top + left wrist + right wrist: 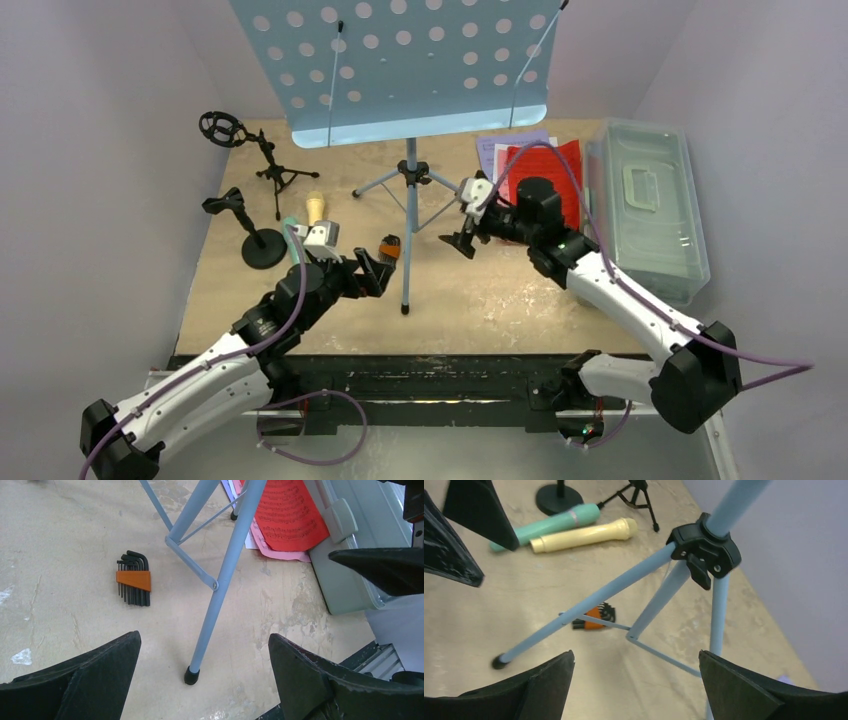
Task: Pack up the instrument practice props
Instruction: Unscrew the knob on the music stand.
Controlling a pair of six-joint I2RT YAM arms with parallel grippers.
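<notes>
Three legs of the light-blue tripod (409, 200) stand mid-table, its perforated tray (400, 60) overhead. The right gripper (462, 240) hovers by the leg hub, jaws wide apart and empty. The left gripper (375, 272) faces the near leg, jaws likewise apart. The mint-green microphone (554, 524) and yellow microphone (584, 535) lie side by side.

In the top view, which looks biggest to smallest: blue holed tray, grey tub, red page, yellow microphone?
Largest first:
blue tray, though nearer the camera
grey tub
red page
yellow microphone
The last two are partly hidden.
</notes>
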